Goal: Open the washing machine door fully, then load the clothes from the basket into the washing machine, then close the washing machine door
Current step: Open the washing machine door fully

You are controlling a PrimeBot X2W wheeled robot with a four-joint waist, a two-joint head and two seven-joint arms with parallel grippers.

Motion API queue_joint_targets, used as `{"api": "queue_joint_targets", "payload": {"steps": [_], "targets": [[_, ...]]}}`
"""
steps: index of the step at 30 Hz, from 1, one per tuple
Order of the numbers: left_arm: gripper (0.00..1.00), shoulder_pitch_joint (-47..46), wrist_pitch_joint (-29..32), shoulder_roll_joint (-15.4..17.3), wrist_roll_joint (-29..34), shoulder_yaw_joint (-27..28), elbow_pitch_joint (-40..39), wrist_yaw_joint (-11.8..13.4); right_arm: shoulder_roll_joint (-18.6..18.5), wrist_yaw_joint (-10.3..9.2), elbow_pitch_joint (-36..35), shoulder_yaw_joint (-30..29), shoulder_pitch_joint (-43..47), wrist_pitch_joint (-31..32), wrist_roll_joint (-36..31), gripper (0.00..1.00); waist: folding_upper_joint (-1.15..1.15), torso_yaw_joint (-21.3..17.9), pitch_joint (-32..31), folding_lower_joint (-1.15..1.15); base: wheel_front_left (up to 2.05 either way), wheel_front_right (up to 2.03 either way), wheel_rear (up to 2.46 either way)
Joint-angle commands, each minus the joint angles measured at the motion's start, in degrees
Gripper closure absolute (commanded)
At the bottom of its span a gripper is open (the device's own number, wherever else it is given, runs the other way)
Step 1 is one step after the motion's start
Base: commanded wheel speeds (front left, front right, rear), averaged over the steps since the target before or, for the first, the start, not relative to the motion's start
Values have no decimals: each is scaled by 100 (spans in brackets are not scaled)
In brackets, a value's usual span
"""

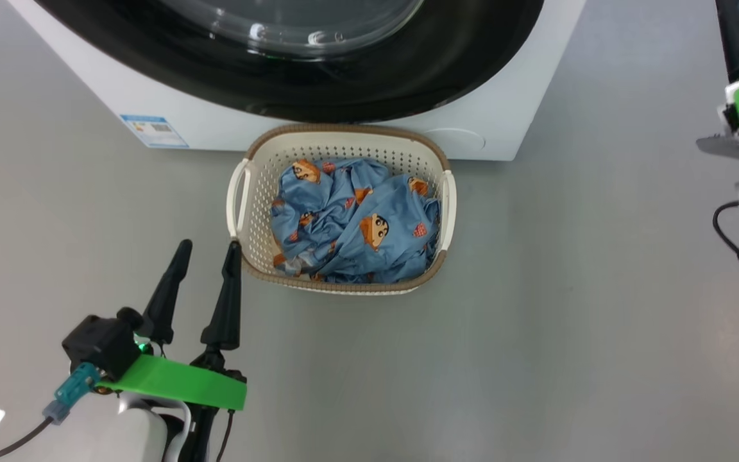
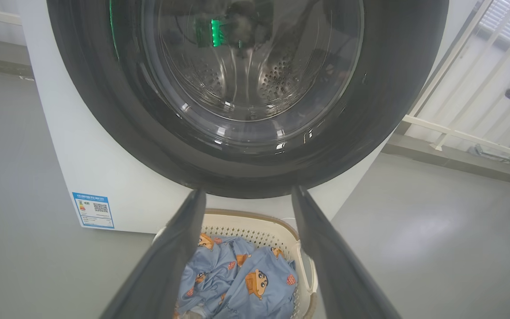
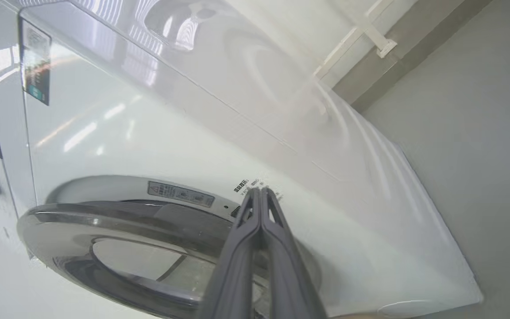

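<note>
The white washing machine [image 1: 119,96] stands at the top of the head view. Its glossy black washing machine door [image 2: 246,88], with a clear glass bowl, looks closed against the front. The cream basket [image 1: 251,192] sits on the floor right in front of it and holds the light blue clothes [image 1: 353,221] with cartoon faces. My left gripper [image 1: 209,247] hovers open just left of the basket's near corner, nothing between its fingers. My right gripper [image 3: 259,191] is shut and empty, its tips out to the right of the machine, clear of the door's rim [image 3: 126,212].
A blue label sticker [image 1: 153,130] marks the machine's lower left front. Grey floor [image 1: 536,321] spreads around the basket on all sides. A white railing [image 2: 458,128] runs along the wall to the machine's right.
</note>
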Motion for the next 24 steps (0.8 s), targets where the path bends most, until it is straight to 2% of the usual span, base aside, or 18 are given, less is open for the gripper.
{"api": "queue_joint_targets", "payload": {"steps": [1, 8, 24], "targets": [[0, -203, -61, 184, -49, 127, -163, -21, -51, 33, -98, 80, -211, 241, 363, 100, 0, 101, 175, 0, 0, 0, 0], [0, -305, -61, 209, -88, -4, -215, -21, -73, 33, 31, 144, -608, 1006, 1075, 100, 0, 162, 386, 0, 0, 0, 0], [0, -570, -61, 142, -183, -152, -256, -21, -56, 33, 298, 133, -1680, 2363, 1881, 100, 0, 453, 932, 0, 0, 0, 0]]}}
